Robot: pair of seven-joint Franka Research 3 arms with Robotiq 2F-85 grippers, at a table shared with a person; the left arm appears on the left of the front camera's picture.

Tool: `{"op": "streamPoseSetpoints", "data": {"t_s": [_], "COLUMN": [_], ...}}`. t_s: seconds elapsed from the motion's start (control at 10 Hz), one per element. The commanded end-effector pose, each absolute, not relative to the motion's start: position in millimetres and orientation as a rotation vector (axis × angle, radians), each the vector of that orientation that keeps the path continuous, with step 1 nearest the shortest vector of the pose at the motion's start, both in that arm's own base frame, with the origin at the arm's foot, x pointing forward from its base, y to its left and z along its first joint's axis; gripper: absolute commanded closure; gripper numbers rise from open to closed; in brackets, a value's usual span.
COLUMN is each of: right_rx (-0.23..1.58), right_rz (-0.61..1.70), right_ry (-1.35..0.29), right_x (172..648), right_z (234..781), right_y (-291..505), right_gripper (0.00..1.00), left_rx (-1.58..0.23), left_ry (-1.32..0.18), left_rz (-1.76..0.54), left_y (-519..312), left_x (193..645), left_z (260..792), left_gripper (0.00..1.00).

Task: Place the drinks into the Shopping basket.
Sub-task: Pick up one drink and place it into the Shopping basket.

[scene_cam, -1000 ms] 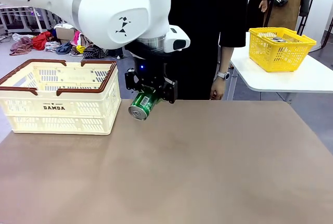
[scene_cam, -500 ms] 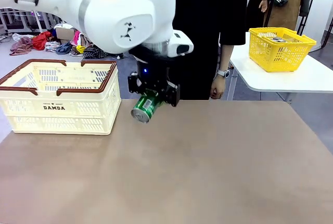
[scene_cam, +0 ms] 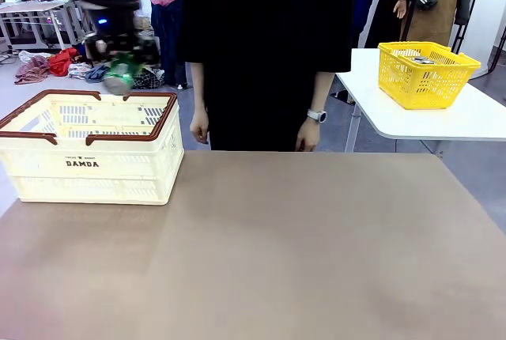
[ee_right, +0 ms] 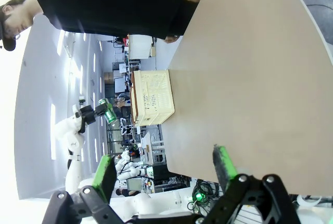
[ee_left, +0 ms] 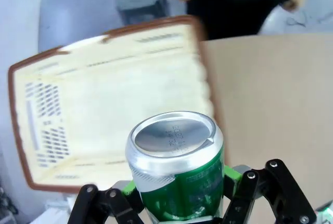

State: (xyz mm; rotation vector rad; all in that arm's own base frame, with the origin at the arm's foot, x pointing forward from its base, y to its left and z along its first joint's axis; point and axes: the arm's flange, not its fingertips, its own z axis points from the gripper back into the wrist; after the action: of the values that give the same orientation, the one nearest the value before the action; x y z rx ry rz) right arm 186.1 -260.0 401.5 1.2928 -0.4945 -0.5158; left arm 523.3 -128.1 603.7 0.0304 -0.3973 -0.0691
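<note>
- left gripper (scene_cam: 119, 62) pinches the green can (scene_cam: 120, 81) over the shopping basket (scene_cam: 118, 175), far rim, at the left.
- drop not yet done; right gripper (ee_right: 164, 168) spread, empty.

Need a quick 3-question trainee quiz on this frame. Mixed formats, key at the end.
1. True or false: the slim green metal can lies inside the large cream-white slotted plastic basket with the brown rim.
2. The right gripper is: A) open, holding nothing; B) shut on a blue can; C) shut on a basket handle.
3. Where does the small bright yellow plastic basket stand?
Key: 1 false: the left gripper holds it in the air above that basket. 2 A. 3 On the white side table, at the front view's right.
</note>
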Motion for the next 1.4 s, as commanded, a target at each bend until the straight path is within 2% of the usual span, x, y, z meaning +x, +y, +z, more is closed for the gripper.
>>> {"op": "streamPoseSetpoints", "data": {"t_s": [0.0,0.3,0.4,0.5,0.9,1.3], "right_rx": [1.302,1.302,1.302,1.302,1.302,1.302], "right_rz": [-0.507,-0.507,-0.507,-0.507,-0.507,-0.507], "right_ry": [-0.513,-0.513,-0.513,-0.513,-0.513,-0.513], "right_x": [188,188,188,188,188,188], "right_z": [404,404,404,404,404,404], "right_y": [-260,-260,-260,-260,-260,-260], "right_gripper": [0.0,0.0,0.0,0.0,0.0,0.0], "left_rx": [0.021,0.004,0.065,0.035,0.04,0.037], "left_ry": [-0.351,-0.298,-0.214,-0.29,-0.265,-0.224], "left_rz": [0.036,0.107,0.187,0.093,0.115,0.03], "left_y": [-92,-45,-46,-35,-38,-40], "left_x": [546,543,547,555,555,597], "left_z": [580,567,560,554,549,484], "left_gripper": [1.0,1.0,1.0,1.0,1.0,1.0]}}
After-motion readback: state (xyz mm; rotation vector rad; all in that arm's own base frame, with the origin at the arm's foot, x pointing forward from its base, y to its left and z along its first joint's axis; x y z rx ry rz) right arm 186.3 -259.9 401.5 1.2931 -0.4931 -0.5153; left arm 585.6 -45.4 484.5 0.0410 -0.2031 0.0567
